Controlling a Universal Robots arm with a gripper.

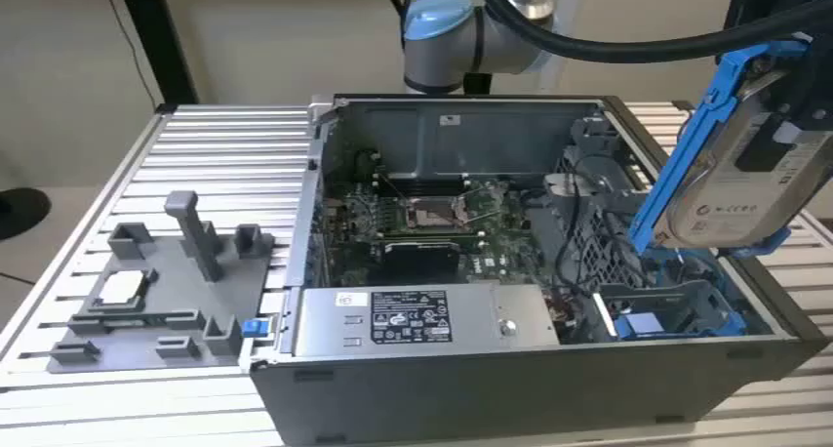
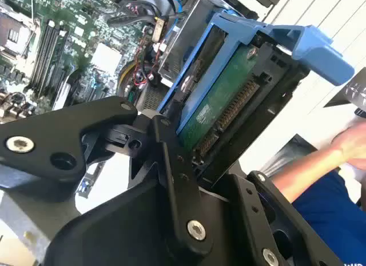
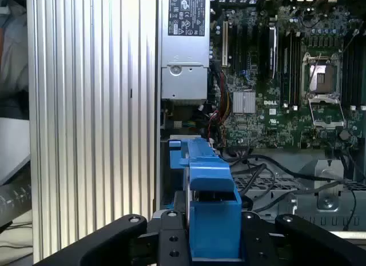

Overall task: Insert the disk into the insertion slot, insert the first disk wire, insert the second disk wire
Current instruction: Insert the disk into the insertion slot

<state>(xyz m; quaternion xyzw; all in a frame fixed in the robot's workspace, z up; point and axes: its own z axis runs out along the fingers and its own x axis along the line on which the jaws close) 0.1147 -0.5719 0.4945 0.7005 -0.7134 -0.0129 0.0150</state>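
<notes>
The disk (image 1: 748,188) hangs in the air over the corner of the open computer case (image 1: 521,388) on the exterior view's right. It is steeply tilted, with its white label facing the camera. A bright blue carrier frame (image 1: 684,144) is clipped around it. In the second wrist view the disk's (image 2: 214,114) green circuit board and its connector row face the camera.

The gripper (image 3: 211,231) is closed on the disk. The blue carrier end sits squeezed between the two black fingers (image 2: 171,180), one on each long side.

The lower end of the disk is above the insertion slot (image 1: 696,296) and is not seated in it. The slot is a bay with blue fittings in the grey drive cage (image 1: 599,227), just inside the case wall on the exterior view's right. That wall's rim runs close beside the disk's lower corner. Black cables (image 1: 567,223) loop across the cage on the slot's other side, so the way down is narrow.

Further in lie the green motherboard (image 1: 416,223) and, along the near wall, the silver power supply (image 1: 404,320). The case is open at the top. It stands on a ribbed metal table (image 1: 221,164) with bare room around it. A grey fixture (image 1: 170,291) sits well apart on the exterior view's left. In the second wrist view a person's bare forearm shows beyond the table edge.
</notes>
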